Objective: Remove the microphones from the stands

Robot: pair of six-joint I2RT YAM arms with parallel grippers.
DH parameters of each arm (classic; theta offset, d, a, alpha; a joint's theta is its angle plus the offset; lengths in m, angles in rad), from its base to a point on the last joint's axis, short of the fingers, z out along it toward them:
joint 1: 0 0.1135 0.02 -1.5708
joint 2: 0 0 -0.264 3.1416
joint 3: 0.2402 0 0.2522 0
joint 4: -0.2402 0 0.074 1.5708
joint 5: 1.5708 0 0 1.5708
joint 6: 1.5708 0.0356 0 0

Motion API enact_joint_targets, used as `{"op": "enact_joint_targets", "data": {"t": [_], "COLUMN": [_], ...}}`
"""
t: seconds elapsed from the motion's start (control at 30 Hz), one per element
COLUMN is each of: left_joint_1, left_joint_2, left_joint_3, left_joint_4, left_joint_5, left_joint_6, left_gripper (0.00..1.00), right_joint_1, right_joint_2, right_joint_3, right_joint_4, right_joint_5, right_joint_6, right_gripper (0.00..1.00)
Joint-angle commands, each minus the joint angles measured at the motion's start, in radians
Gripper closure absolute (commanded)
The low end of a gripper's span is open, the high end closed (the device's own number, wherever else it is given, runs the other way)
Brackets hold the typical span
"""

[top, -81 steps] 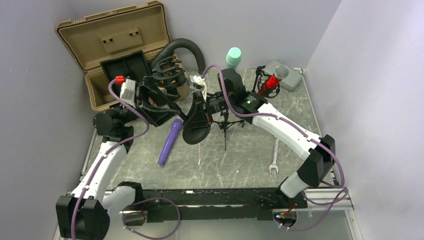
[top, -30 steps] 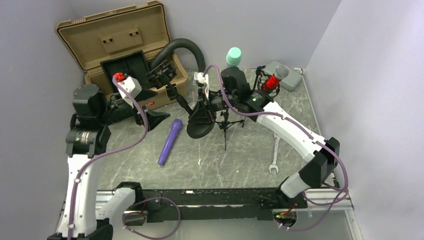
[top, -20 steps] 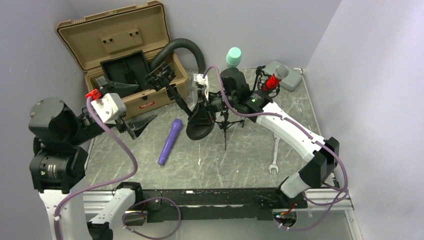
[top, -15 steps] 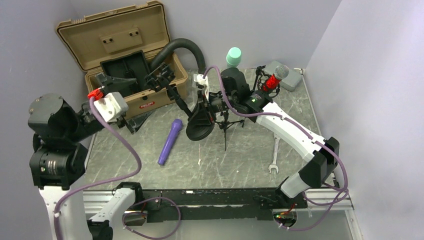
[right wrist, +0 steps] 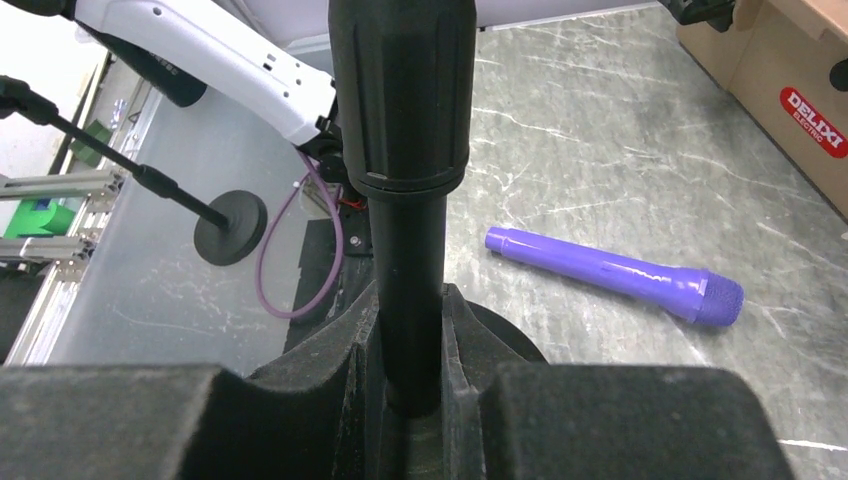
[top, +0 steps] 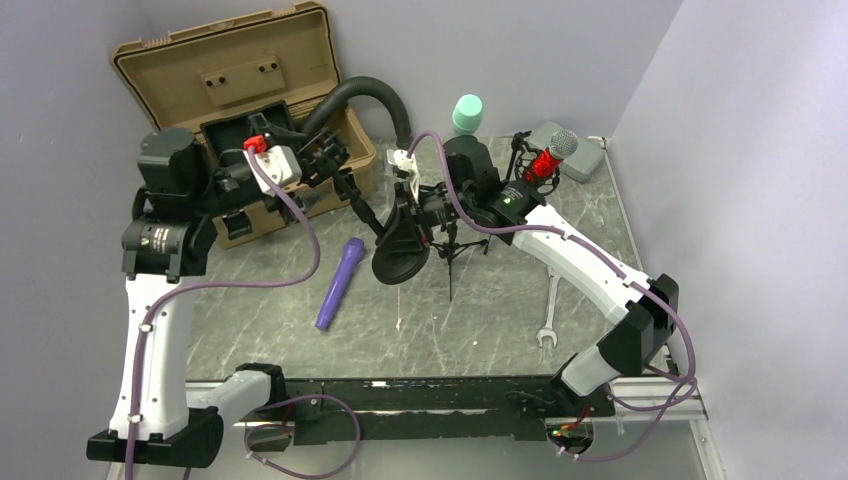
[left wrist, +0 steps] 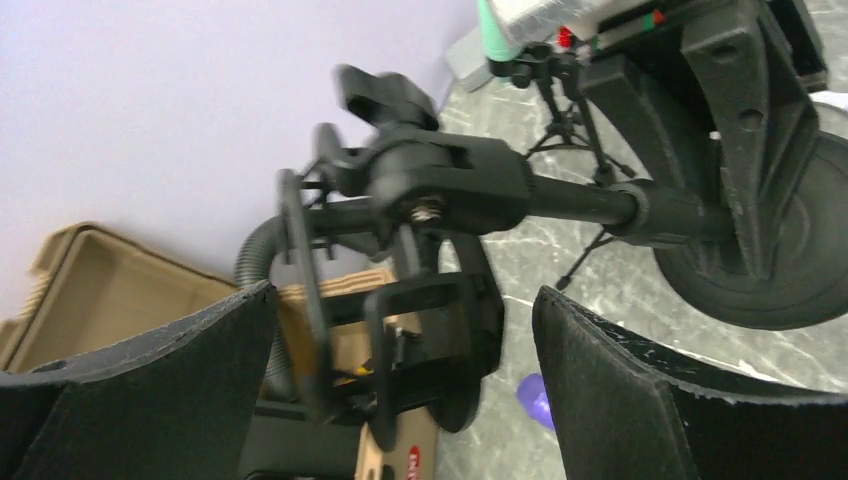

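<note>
A purple microphone (top: 338,283) lies loose on the grey table (top: 480,320), left of the stand's round base (top: 398,258). The black stand (top: 352,200) leans over, its empty clip mount (top: 325,155) pointing at the case. My right gripper (top: 425,205) is shut on the stand's pole (right wrist: 405,120); in the right wrist view the gripper (right wrist: 412,350) pinches the pole, with the microphone (right wrist: 620,275) beyond. My left gripper (top: 305,168) is open beside the mount. In the left wrist view the gripper (left wrist: 405,300) frames the mount (left wrist: 420,330) without touching it.
An open tan case (top: 240,100) and a black hose (top: 365,95) stand at the back left. A red microphone (top: 548,158) sits in a small holder by a grey box (top: 578,152). Also here are a green cup (top: 467,112), a black tripod (top: 452,250) and a wrench (top: 548,320).
My left arm swung out to the left, then came back up to the stand's mount by the case, staying open. The right arm, the stand and the purple microphone have not moved.
</note>
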Motion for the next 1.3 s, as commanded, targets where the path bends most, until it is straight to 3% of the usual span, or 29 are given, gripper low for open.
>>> {"op": "enact_joint_targets", "data": {"t": [0.0, 0.13, 0.33, 0.57, 0.83, 1.07, 1.27], "left_joint_1": [-0.061, -0.151, -0.159, -0.159, -0.159, -0.159, -0.159], "left_joint_2": [-0.029, -0.065, -0.117, -0.166, -0.208, -0.199, -0.197], "left_joint_3": [-0.096, -0.177, -0.154, -0.052, -0.09, -0.209, -0.174], "left_joint_4": [0.054, 0.008, -0.091, -0.108, -0.074, 0.076, 0.085], "left_joint_5": [0.055, 0.056, 0.015, -0.188, -0.094, 0.128, 0.13], "left_joint_6": [0.047, 0.067, 0.048, -0.184, -0.428, -0.611, -0.631], "left_gripper": [0.01, 0.01, 0.01, 0.01, 0.01, 0.02, 0.01], "right_joint_1": [0.002, 0.001, 0.0, 0.001, 0.001, 0.0, 0.001], "right_joint_2": [-0.025, -0.022, -0.023, -0.009, 0.012, 0.021, 0.017], "right_joint_3": [0.035, 0.048, 0.057, 0.093, 0.127, 0.138, 0.119], "right_joint_4": [0.087, 0.087, 0.07, 0.058, 0.066, 0.072, 0.075], "right_joint_5": [-0.046, -0.012, 0.05, 0.134, 0.132, 0.125, 0.147], "right_joint_6": [-0.009, 0.002, -0.009, 0.004, 0.035, 0.046, 0.036], "right_gripper": [1.0, 1.0, 1.0, 1.0, 1.0, 1.0, 1.0]}}
